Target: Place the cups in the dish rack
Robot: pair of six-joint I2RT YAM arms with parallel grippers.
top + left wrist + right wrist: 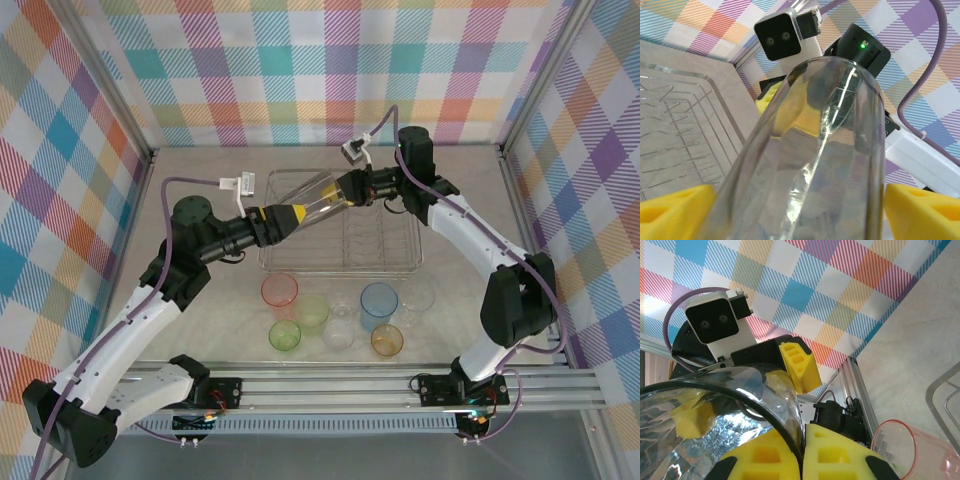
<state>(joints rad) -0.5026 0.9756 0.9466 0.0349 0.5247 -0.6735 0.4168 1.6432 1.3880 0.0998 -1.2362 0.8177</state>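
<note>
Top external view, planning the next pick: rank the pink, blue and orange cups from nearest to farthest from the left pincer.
From the left pincer:
1. Pink cup, almost straight below it in the picture, left side.
2. Blue cup, same row, well to the right.
3. Orange cup, right side, in the row closer to the camera.

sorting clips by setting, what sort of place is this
Likely a robot lab test cell staged for a kitchen chore: checked walls on an aluminium frame, two arms bolted to a rail, a wire dish rack and plastic cups.
</note>
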